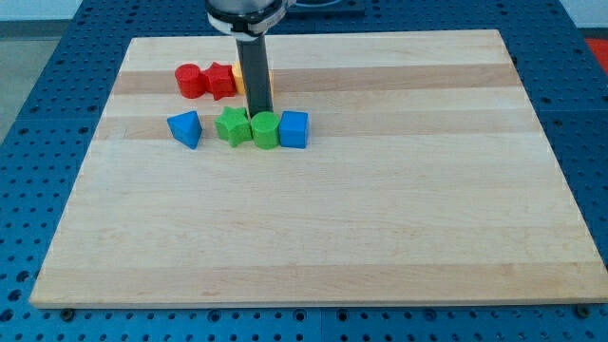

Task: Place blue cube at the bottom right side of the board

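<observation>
The tip (pixel 257 114) sits just behind the two green blocks (pixel 249 127), no jaws on this rod. The blue cube (pixel 294 129) touches their right side, upper-middle of the board (pixel 313 228).

One camera looks down at a slant from beyond the bottom edge of the wooden board (pixel 313 247), taking in all of it.
</observation>
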You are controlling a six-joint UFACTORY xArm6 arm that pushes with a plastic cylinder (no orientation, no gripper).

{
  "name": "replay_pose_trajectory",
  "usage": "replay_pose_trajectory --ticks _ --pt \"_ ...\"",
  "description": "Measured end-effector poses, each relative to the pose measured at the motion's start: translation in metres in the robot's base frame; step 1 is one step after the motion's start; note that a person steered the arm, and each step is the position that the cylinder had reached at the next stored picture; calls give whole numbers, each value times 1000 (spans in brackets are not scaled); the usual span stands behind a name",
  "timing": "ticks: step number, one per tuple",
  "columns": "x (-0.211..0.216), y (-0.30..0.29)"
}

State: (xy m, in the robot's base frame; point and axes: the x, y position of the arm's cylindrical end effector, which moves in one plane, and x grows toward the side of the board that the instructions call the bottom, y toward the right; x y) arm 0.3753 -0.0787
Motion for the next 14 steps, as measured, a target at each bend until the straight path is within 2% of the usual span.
replay_pose_trajectory --ticks 1,3,4,5,6,8,9,10,12,13,14 --pt "21 25" --pt "21 145" --pt "24 143" --pt "34 102" --pt "48 103" --pt "56 211" --pt "78 254" --pt "73 254" --pt "25 232" --pt "26 282" --pt "45 321"
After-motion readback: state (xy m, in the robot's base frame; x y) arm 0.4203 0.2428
